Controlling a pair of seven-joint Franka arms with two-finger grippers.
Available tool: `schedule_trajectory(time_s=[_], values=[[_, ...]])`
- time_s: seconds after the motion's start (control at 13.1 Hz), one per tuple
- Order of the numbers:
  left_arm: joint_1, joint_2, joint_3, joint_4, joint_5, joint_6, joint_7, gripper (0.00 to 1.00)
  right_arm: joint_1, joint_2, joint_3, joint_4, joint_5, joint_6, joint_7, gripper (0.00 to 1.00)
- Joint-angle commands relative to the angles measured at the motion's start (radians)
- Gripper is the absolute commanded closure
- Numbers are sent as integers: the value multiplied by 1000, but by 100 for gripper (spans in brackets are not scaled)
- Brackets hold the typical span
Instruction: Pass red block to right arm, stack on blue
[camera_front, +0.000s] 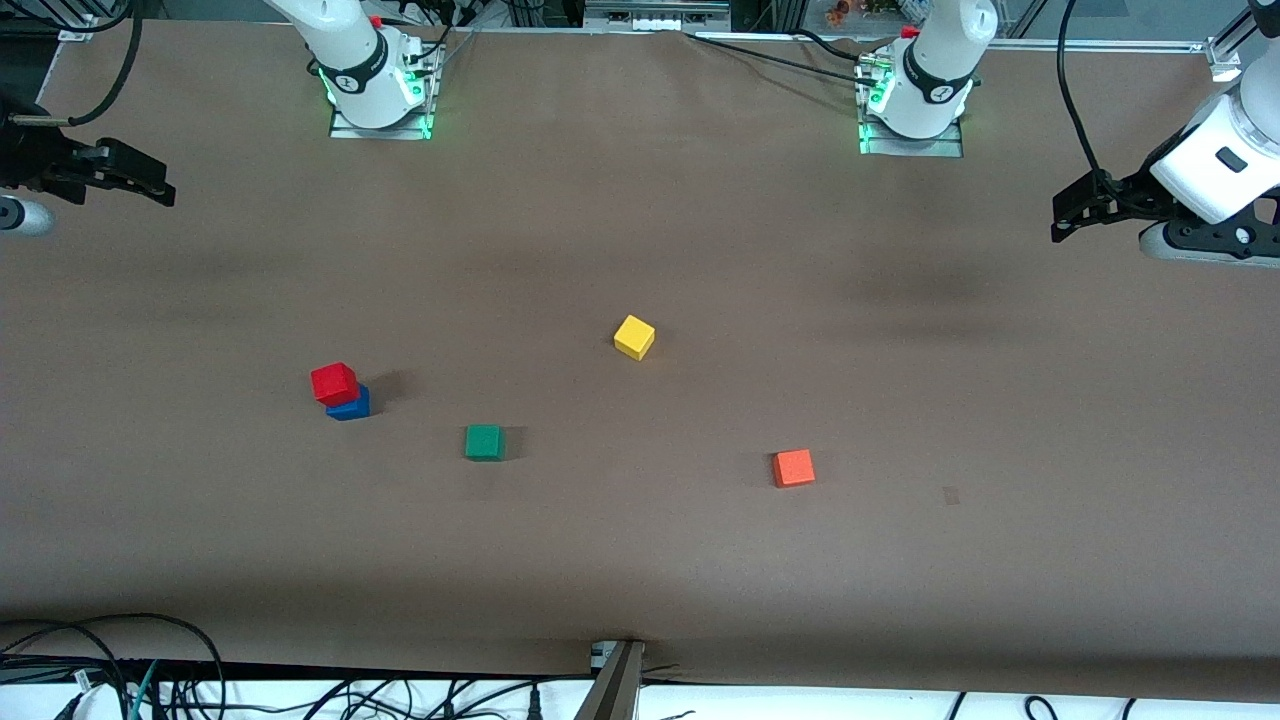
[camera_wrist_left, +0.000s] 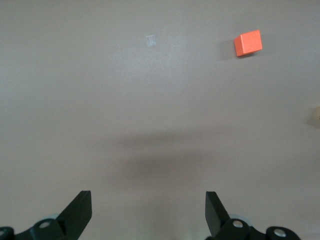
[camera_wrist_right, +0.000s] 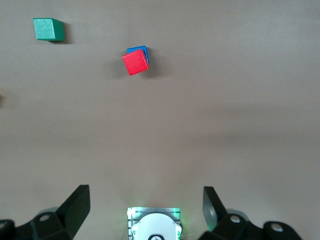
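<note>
I see the red block (camera_front: 334, 383) sitting on the blue (camera_front: 350, 405) cube toward the right arm's edge, stack done; so the right gripper (camera_front: 135, 180) and left gripper (camera_front: 1085, 208) hang spread wide, empty, at the table's 2 ends.

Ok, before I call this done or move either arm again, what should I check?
1. Small red cube on small blue cube: ok, though offset and twisted.
2. Left claw open, holding nothing: ok.
3. Right claw open, holding nothing: ok.
4. Both arms pulled back to the table's ends: ok.
5. Green cube apart from the stack: ok.
6. Stack stable: cannot tell.
</note>
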Motion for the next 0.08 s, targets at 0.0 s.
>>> schedule_trajectory(time_s=[0.0], values=[[0,13,-4,33,18,-24,-9,0,-16,10,13,30,-11,-24,-3,0]])
